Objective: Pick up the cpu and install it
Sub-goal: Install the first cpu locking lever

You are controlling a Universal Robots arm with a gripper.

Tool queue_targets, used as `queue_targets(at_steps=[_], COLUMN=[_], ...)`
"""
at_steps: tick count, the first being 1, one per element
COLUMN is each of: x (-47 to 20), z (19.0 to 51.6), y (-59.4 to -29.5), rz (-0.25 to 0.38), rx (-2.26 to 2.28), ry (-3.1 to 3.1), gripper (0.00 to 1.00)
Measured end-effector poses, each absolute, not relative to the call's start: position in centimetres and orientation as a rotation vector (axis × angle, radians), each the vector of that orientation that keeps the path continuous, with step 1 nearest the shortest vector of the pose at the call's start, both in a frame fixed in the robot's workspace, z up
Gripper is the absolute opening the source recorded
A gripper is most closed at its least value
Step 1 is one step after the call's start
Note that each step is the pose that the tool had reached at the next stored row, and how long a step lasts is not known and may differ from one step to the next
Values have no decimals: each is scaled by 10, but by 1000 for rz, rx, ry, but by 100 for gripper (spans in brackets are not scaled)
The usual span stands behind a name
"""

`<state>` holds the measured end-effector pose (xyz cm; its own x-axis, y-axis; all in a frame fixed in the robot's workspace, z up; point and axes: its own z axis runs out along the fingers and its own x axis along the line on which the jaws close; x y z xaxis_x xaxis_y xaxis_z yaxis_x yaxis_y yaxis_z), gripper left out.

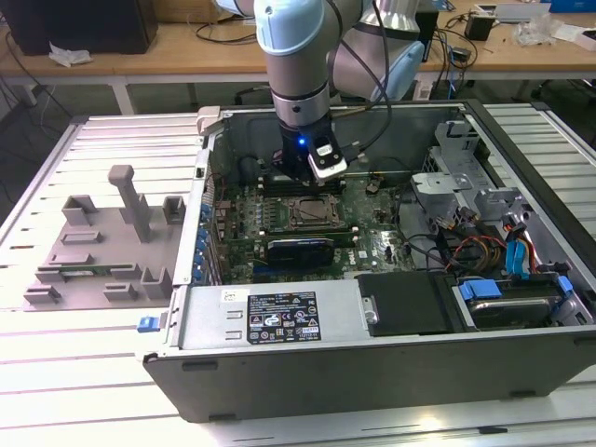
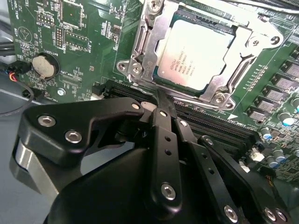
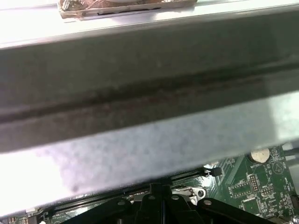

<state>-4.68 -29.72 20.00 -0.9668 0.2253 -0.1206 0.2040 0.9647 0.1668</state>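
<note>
Inside the socket frame (image 2: 140, 51) lies the cpu (image 2: 196, 56) (silver top up); just beside it hangs the end effector (image 2: 158, 99), pressed together.

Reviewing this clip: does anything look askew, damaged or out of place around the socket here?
Nothing stands out. The cpu lies flat and square inside the socket frame, with no corner riding up. The hand, shut and empty, is close to the frame's edge.

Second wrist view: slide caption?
Shiny silver-topped square cpu sits in the metal-framed socket; black gripper shut, empty, beside the frame.
</note>
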Motion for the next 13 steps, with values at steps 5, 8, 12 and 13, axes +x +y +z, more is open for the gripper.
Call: queue_targets(at_steps=[5,8,12,13], x=[-47,-47,-49,-50], z=[204,206,207,206], y=[-297,-297,-295,-295], rz=[231,226,226,226], rx=[327,330,335,335], ry=[2976,2975,2955,2952], gripper=[11,11,11,11])
